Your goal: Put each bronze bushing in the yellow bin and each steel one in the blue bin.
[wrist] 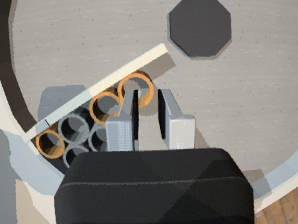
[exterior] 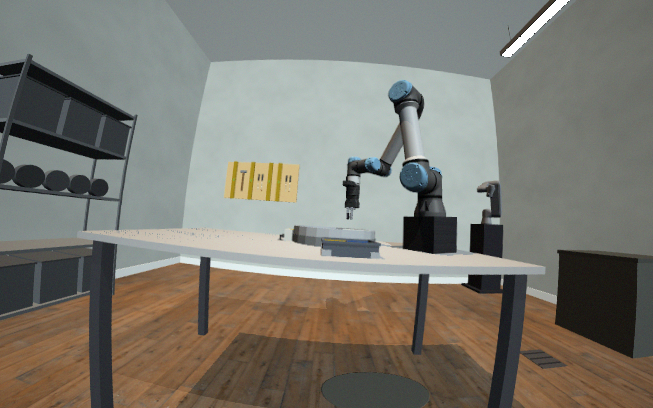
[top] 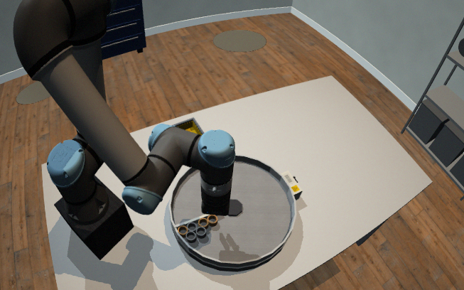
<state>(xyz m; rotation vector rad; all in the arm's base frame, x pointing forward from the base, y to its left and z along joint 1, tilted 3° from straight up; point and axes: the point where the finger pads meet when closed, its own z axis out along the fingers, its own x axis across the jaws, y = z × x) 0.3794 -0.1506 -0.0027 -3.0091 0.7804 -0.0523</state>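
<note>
Several bushings lie in a cluster at the near left of the turntable (top: 290, 216) (wrist: 80, 16), against a white guide bar (top: 186, 222) (wrist: 127, 72). Three are bronze (top: 212, 219) (top: 202, 222) (top: 182, 229); in the wrist view they show as orange rings (wrist: 136, 86) (wrist: 105, 106) (wrist: 49, 143). The steel ones (top: 192, 226) (top: 200, 231) (wrist: 75, 127) lie among them. My gripper (wrist: 148, 104) (exterior: 349, 216) hangs above the disc just right of the nearest bronze bushing. Its fingers stand a little apart with nothing between them. The yellow bin (top: 189, 126) peeks out behind the arm; the blue bin is hidden there.
A dark octagonal hub (top: 235, 207) (wrist: 200, 26) marks the turntable's middle. A small box with a yellow label (top: 290, 183) sits at the turntable's right rim. The arm's base block (top: 93, 223) stands left of the turntable. A shelf rack (top: 452, 108) stands off the table to the right.
</note>
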